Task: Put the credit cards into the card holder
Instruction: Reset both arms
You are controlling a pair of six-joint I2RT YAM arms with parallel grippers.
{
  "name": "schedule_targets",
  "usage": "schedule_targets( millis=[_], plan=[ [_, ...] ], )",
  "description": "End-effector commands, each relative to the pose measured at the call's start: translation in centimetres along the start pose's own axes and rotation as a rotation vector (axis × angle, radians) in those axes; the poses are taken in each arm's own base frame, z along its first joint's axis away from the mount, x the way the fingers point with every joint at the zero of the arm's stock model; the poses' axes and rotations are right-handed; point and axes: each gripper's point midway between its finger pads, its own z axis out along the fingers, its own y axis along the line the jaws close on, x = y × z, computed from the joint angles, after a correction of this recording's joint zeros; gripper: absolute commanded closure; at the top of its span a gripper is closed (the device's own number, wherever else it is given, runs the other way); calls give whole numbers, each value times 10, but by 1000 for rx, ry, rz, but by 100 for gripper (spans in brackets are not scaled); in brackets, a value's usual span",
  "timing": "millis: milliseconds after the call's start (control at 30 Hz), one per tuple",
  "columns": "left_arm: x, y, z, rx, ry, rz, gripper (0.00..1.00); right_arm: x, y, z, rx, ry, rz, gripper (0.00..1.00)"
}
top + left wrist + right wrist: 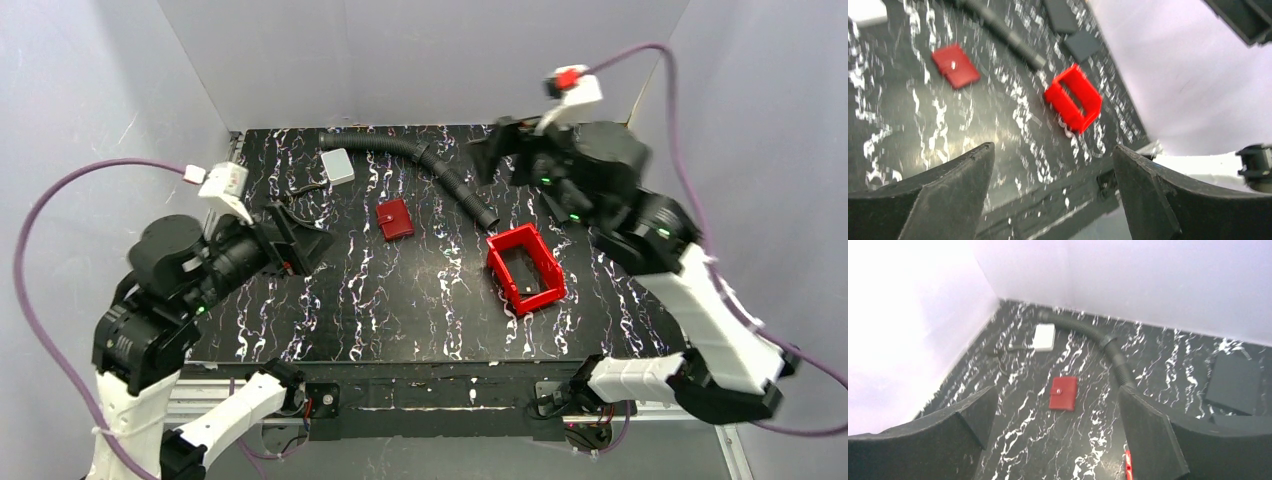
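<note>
Standing red bin [525, 268]: upright, open top, right of centre; only its dark floor shows inside.
card holder [395, 219]: folded shut, flat on table [400, 310], centre-far; long axis runs near-to-far, far end leaning slightly left.
credit cards [338, 166]: pale, flat, far left, beside hose [420, 155].
left gripper [1053, 147]: spread wide, pinching nothing.
right gripper [1058, 392]: spread wide, pinching nothing.

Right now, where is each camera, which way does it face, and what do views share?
Top external: above, behind the bases, looking down on the table; both arms, left tool, right tool show.
Left wrist: table's left, facing right toward the red bin; own fingers below.
Right wrist: far right, facing the left-back corner; own fingers below.
Shared: all see the card holder.
</note>
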Motion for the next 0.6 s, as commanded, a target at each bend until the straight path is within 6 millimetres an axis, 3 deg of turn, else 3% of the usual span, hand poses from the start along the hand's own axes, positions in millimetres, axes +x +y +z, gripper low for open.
schedule_targets(
  millis=[0, 100, 200, 433, 567],
  plan=[
    [-61, -26, -35, 81, -282, 77, 12, -35, -29, -47, 75, -124, -16, 2],
    [-82, -35, -55, 115, -394, 94, 10, -69, -39, -83, 76, -244, 4, 2],
    [-91, -42, -67, 145, -453, 100, 9, -88, -48, -105, 97, -307, 21, 2],
    [-92, -42, -66, 142, -457, 97, 9, -90, -67, -125, 158, -380, 66, 2],
    [-88, -43, -63, 153, -440, 89, 9, -88, -66, -129, 139, -384, 70, 2]
  ],
)
